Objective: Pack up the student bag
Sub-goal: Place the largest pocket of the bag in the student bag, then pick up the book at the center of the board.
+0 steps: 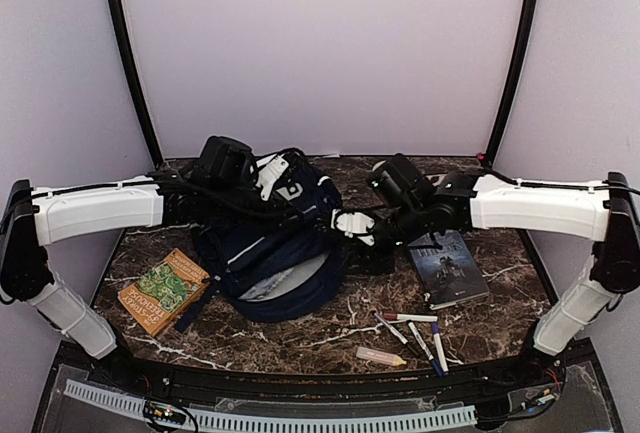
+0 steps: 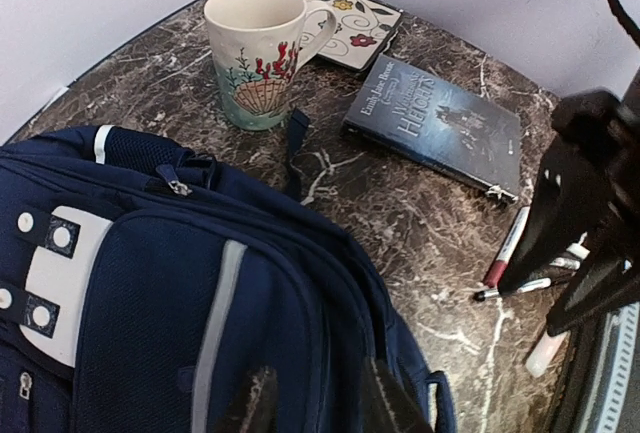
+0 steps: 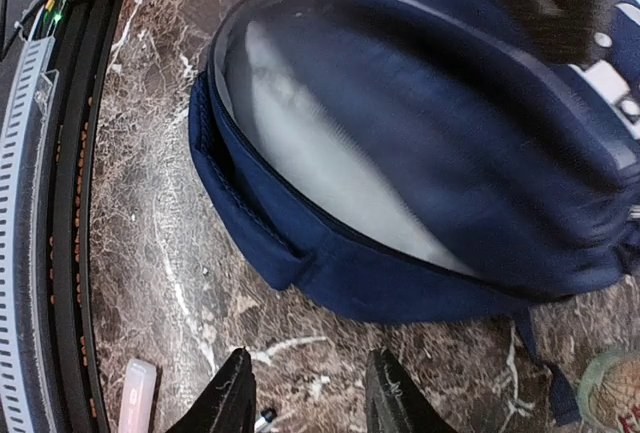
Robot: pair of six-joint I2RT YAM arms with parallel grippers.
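Student bag [image 1: 262, 251] lies unzipped, presumably for loading; left gripper [image 2: 318, 403] above it, right gripper [image 3: 308, 393] beside it, both parted, empty.

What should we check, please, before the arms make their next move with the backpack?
1. Backpack mouth open, grey lining showing: ok.
2. Right claw open and empty, above bare table beside the backpack: ok.
3. Left claw open above the backpack's front, nothing between its fingers: ok.
4. Dark book lying flat, nothing on it: ok.
5. Everything packed: not ok. The dark book, green book, markers and mug are outside.
6. Backpack's inside free: cannot tell, only part of the lining shows.
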